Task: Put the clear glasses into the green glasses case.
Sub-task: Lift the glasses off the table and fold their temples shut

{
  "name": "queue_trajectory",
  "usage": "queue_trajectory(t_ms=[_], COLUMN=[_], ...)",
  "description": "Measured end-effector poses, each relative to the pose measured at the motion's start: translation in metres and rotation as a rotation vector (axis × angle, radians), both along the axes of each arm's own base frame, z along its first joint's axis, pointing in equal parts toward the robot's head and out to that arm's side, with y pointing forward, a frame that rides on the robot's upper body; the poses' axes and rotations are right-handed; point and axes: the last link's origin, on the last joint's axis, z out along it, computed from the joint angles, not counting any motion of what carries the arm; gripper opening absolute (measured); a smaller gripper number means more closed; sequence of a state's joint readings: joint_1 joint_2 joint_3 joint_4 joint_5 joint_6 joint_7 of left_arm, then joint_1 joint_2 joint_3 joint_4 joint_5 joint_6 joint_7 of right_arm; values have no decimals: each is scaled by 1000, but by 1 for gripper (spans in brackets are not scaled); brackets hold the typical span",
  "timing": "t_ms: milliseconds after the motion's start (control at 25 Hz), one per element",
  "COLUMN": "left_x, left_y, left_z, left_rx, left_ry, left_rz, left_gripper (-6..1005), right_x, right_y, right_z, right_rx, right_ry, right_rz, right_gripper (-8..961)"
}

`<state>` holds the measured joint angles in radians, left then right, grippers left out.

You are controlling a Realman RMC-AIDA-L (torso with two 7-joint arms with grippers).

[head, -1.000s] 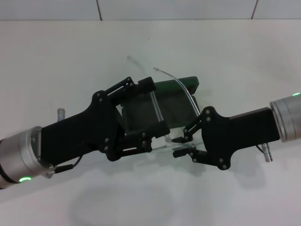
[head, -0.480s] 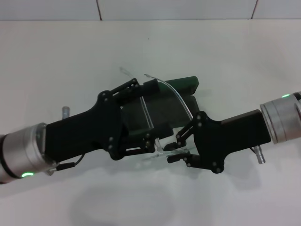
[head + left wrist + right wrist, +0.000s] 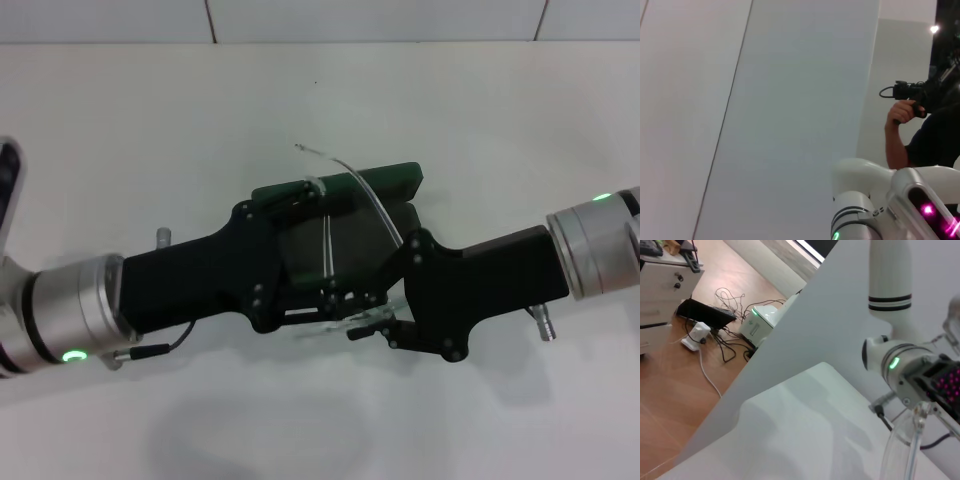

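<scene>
The green glasses case [image 3: 388,179] lies open in the middle of the white table, its dark lining [image 3: 362,240] facing up. The clear glasses [image 3: 372,200] are tilted over the case, their thin arms rising across the lining and lid. My right gripper [image 3: 372,320] is at the case's near edge, shut on the front of the glasses. A clear lens [image 3: 897,452] shows close up in the right wrist view. My left gripper [image 3: 318,250] reaches in from the left, open, with its fingers astride the case's left part.
The white table [image 3: 150,120] runs to a tiled wall at the back. The left wrist view shows a wall, a person [image 3: 920,130] holding a camera and part of my other arm. The right wrist view shows the left arm [image 3: 900,365] and floor cables [image 3: 725,345] beyond the table edge.
My left gripper has slid right, further over the case. My right gripper has shifted left and slightly up with the glasses, whose arms now tilt over the lining. The case has stayed put.
</scene>
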<state>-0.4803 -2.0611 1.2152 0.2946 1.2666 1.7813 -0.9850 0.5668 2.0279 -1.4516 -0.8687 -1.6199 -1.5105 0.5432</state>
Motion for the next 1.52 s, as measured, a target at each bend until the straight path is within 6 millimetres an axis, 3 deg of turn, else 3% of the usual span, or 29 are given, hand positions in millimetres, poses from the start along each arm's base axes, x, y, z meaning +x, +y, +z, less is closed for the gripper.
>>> queue_trajectory(t_ms=[520, 880, 1000, 1160, 1280, 1520], left_x=[5, 2, -9, -44, -53, -32], left_y=[19, 27, 28, 31, 33, 37], left_z=[-1, 11, 24, 49, 43, 9], left_rx=[-162, -179, -115, 85, 169, 248], left_ry=[64, 53, 50, 54, 105, 160], left_rz=[85, 126, 149, 278, 309, 201], left_gripper=[862, 862, 862, 862, 862, 862], right_x=[-4, 1, 1, -5, -13, -40], right_y=[-3, -5, -6, -12, -19, -20], right_z=[0, 1, 4, 20, 26, 8], right_rx=[9, 19, 18, -21, -101, -312], right_ry=[38, 45, 61, 174, 261, 310], right_rz=[30, 28, 35, 35, 43, -5], right_gripper=[150, 154, 155, 157, 158, 161])
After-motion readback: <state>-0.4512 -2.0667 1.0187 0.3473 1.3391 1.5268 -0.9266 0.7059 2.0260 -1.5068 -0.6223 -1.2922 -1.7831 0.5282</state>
